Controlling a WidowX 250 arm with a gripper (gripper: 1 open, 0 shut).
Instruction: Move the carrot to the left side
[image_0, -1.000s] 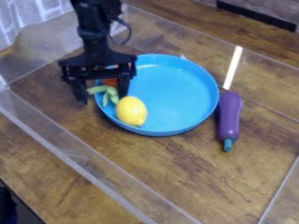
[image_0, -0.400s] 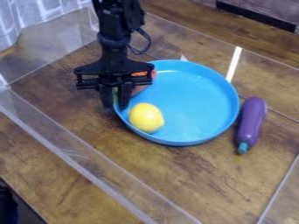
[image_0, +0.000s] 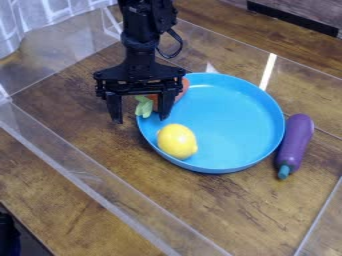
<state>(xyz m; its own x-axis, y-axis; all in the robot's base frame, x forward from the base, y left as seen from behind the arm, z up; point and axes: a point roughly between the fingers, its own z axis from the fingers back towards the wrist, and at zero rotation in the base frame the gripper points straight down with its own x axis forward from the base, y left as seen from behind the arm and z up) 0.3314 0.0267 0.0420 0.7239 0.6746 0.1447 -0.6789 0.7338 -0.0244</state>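
The carrot (image_0: 143, 104) shows only as a small green and orange patch at the left rim of the blue plate (image_0: 234, 115), mostly hidden by the gripper. My gripper (image_0: 139, 109) hangs straight over it, its black fingers (image_0: 108, 103) spread wide on either side. The jaws stand open and I cannot tell whether they touch the carrot.
A yellow lemon (image_0: 178, 140) lies in the plate's front left part. A purple eggplant (image_0: 294, 146) lies on the wooden table just right of the plate. A clear plastic wall (image_0: 80, 185) runs along the table's front left.
The gripper has shifted right. The plate with the lemon has slid to the right and toward the front, and the eggplant has moved right with it.
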